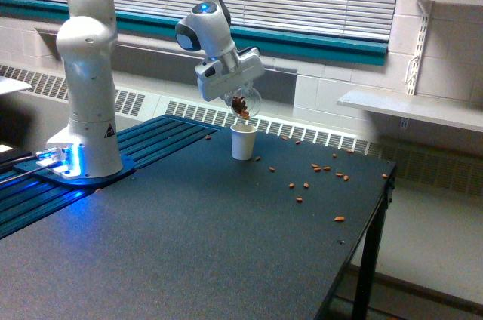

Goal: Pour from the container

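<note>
We see the main risk as spillage: the container (pixel 244 101) is tipped steeply above the small white paper cup (pixel 242 141), and its brown nut-like pieces have gathered at the lowered lip. The paper cup's mouth is narrow, so if the lip sits off to 1 side, or the pieces let go in a clump, we judge that some would miss and land on the worktop (pixel 196 222). Loose nuts (pixel 321 167) already lie scattered across the worktop toward the exterior view's right, which tells us how easily they stray. A falling clump might also knock the light paper cup over.

The arm (pixel 84 71) rises from its base at the exterior view's left, reaches over, and bends down at the wrist, so the end effector (pixel 230 78) is rolled over and angled downward toward the paper cup. It is clamped on the container, which hangs clear of the paper cup, not touching it. We cannot make out the individual fingers at this size.
</note>
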